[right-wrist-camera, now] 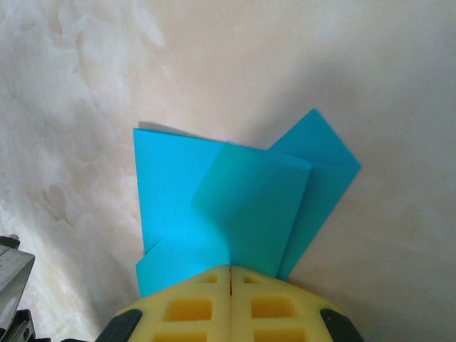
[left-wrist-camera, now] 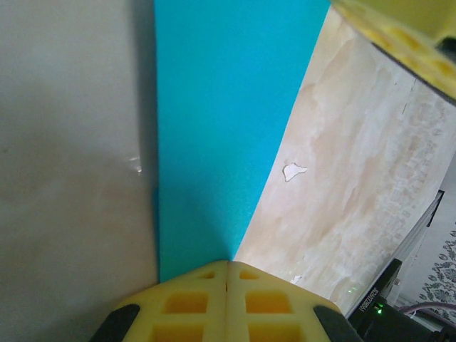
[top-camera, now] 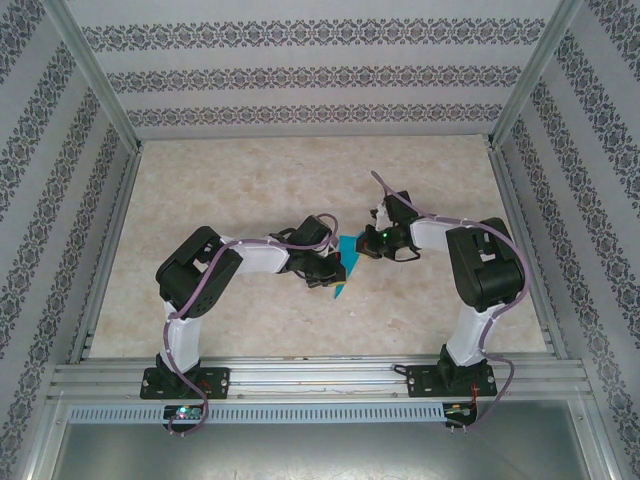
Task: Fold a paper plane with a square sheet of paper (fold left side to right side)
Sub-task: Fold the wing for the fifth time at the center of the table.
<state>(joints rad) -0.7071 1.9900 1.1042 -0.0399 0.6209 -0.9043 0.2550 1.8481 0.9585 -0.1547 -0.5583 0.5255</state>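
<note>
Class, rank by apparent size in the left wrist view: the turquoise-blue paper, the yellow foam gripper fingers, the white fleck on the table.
1. Turquoise-blue paper
2. Left gripper's yellow foam fingers, though nearness to the camera inflates them
3. Small white fleck

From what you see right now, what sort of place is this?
Probably a purpose-built robot test cell, not a home: left arm and right arm bolted to an aluminium rail, patterned backdrop walls, a marble-look tabletop.
</note>
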